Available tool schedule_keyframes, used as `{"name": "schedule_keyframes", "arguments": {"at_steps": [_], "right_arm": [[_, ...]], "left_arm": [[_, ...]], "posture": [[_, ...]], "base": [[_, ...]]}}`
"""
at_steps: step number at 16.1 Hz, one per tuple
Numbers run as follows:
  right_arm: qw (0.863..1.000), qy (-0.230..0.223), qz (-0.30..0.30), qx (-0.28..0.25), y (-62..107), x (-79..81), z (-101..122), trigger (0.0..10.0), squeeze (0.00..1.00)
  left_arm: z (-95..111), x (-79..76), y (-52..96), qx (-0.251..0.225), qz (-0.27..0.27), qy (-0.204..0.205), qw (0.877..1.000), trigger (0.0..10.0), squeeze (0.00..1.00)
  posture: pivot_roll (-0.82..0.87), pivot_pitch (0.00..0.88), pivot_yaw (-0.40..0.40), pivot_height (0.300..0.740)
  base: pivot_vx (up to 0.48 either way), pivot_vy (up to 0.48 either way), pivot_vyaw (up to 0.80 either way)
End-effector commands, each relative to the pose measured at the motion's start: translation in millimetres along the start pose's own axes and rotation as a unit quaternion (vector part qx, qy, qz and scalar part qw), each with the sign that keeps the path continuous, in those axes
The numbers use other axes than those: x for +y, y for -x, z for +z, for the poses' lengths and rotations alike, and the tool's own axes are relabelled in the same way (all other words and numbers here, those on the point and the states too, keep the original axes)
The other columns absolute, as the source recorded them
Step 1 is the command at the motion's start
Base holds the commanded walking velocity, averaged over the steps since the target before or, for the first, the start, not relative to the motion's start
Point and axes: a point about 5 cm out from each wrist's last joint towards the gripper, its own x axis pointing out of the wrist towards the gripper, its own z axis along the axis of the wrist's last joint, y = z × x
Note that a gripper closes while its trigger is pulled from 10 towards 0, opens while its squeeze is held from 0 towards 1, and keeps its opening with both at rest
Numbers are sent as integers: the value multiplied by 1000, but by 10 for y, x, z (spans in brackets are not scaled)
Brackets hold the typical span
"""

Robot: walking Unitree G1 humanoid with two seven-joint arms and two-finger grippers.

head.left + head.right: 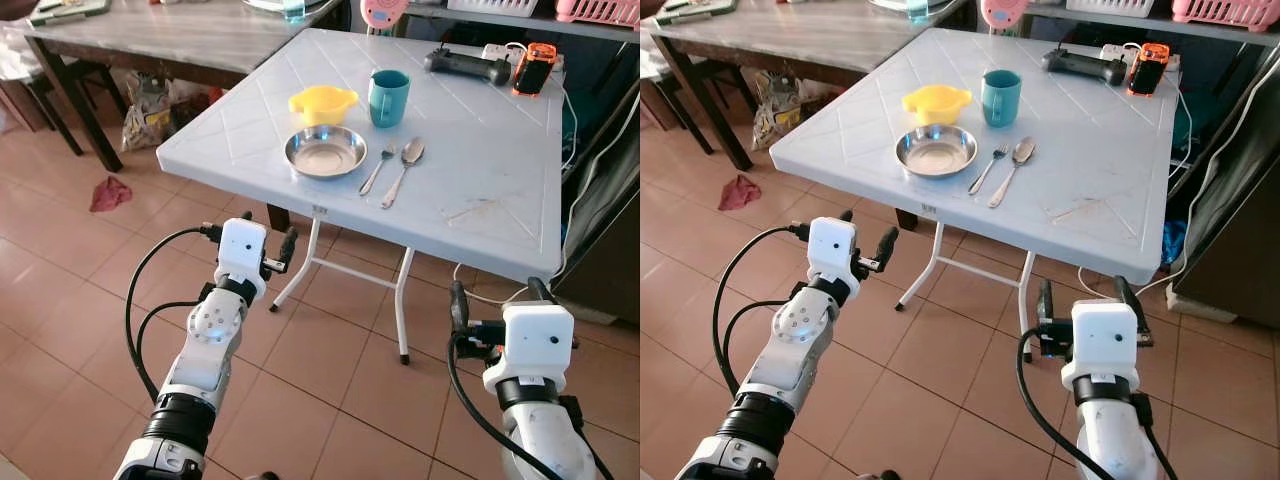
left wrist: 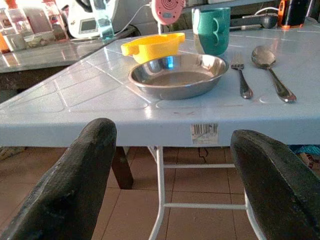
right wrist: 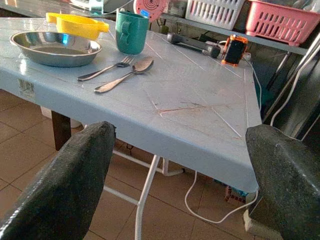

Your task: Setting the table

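Observation:
On the light blue folding table (image 1: 480,190) a steel plate (image 1: 325,151) lies near the front edge. A yellow bowl (image 1: 322,103) and a teal mug (image 1: 388,97) stand just behind it. Right of the plate lie a fork (image 1: 378,168) and a spoon (image 1: 404,170), side by side. My left gripper (image 1: 268,232) hovers above and in front of the table edge, open and empty, pointing at the plate (image 2: 177,75). On the right, my right gripper (image 1: 498,297) is open and empty too, in front of the table's near right corner (image 3: 235,170).
A dark wooden table (image 1: 170,40) stands at the back left, with a bag (image 1: 150,105) under it and a red cloth (image 1: 110,192) on the tiled floor. A black controller (image 1: 466,66) and an orange device (image 1: 538,68) lie at the table's far edge. Cables hang on the right.

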Motion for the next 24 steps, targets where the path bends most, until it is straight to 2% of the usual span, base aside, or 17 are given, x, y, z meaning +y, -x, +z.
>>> {"name": "schedule_keyframes", "arguments": {"at_steps": [1, 13, 16, 17, 21, 24], "right_arm": [[1000, -3, -1, -4, 21, 11, 40, 10000, 0], [1000, -1, -10, -2, 92, -4, 48, 10000, 0], [1000, 1, -12, 1, 109, -19, 36, 10000, 0], [1000, 2, -12, 2, 120, -28, 40, 10000, 0], [1000, 1, -16, -6, 150, -63, 85, 10000, 0], [1000, 3, -16, -6, 157, -64, 90, 10000, 0]], "left_arm": [[17, 31, -9, -4, -2, 0, 1000, 10000, 0], [27, 70, 20, -3, -11, -6, 1000, 10000, 0], [0, 123, 73, 1, 2, -19, 1000, 10000, 0], [40, 138, 111, -15, 2, -38, 999, 10000, 0], [68, 240, 152, -7, 30, -37, 999, 10000, 0], [108, 219, 126, -10, 23, -27, 999, 10000, 0]], "posture": [[-118, 149, 74, 740], [-116, 161, 83, 740], [-117, 157, 82, 740], [-118, 156, 78, 740], [-117, 161, 73, 740], [-119, 161, 72, 740]], "base": [[386, 0, 0], [427, 0, 0], [0, 0, 0], [0, 0, 0], [0, 0, 0], [0, 86, 0]]}}
